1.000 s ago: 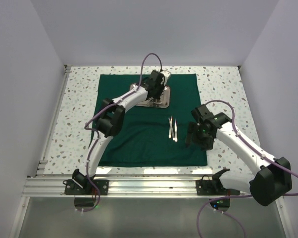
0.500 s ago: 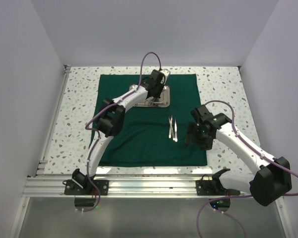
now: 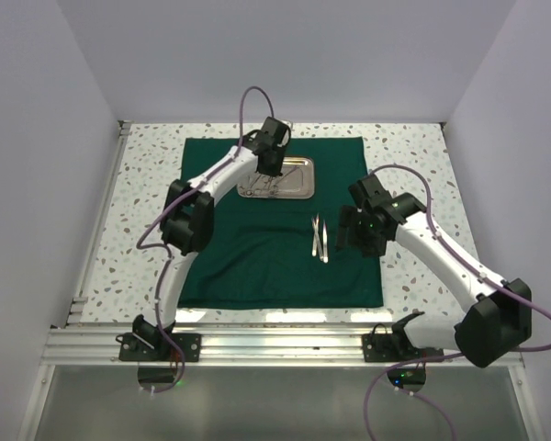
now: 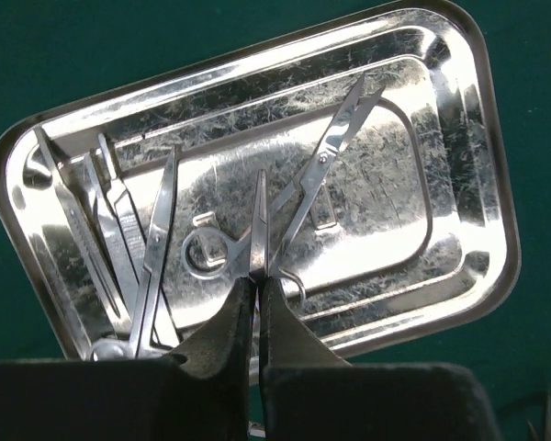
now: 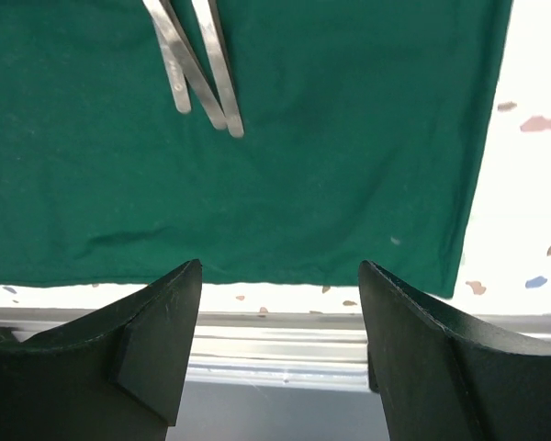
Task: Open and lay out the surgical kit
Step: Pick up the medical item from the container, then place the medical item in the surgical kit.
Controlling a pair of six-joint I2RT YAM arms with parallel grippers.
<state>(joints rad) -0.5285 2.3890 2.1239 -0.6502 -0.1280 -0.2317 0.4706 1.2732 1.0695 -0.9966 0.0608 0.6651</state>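
The dark green cloth (image 3: 248, 266) lies spread flat on the table. The shiny steel tray (image 3: 300, 183) sits on its far middle and holds scissors (image 4: 331, 156) and several slim instruments (image 4: 119, 239). My left gripper (image 3: 267, 176) hovers over the tray's left part, shut (image 4: 258, 287) on a slim pointed instrument (image 4: 259, 220) that sticks out between its tips. Three slim silver instruments (image 3: 320, 237) lie on the cloth right of centre; their ends show in the right wrist view (image 5: 202, 69). My right gripper (image 3: 346, 239) is open and empty (image 5: 280, 271) above the cloth's near right part.
Speckled tabletop (image 3: 413, 165) surrounds the cloth (image 5: 303, 184). An aluminium rail (image 3: 275, 342) runs along the near edge, also in the right wrist view (image 5: 275, 335). A rail (image 3: 101, 220) lines the left side. White walls close in the table at the back and sides.
My left arm has moved slightly left and up, so the tray's right part now shows. My right arm has shifted slightly farther from the near edge.
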